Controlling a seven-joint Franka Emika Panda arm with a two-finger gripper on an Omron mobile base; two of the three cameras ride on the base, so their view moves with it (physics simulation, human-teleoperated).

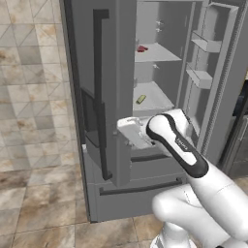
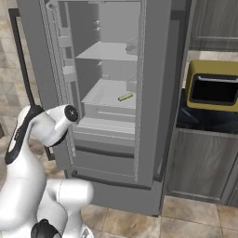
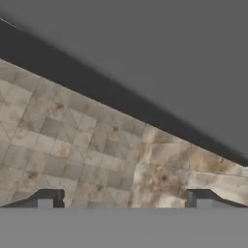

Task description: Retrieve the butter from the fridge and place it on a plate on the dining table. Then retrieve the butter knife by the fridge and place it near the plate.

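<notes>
Butter point(image 1: 141, 99) is seen mid-frame on the open fridge point(image 2: 153, 93) shelf; retrieval is pending. Gripper point(image 3: 123, 198), spread open and empty, must be swung inward.

Small red item point(image 1: 141, 49): lies on the upper interior shelf, at 12 o'clock from the lower shelf.

Yellow oven point(image 2: 212, 85): dark window front; sits on a black counter point(image 2: 204, 121) at 3 o'clock in the right base view.

Grey cabinet point(image 2: 201, 163): directly below that counter, at 6 o'clock from the oven.

Tiled floor point(image 1: 34, 97): beige and brown squares, at 7 o'clock in the left base view.
</notes>
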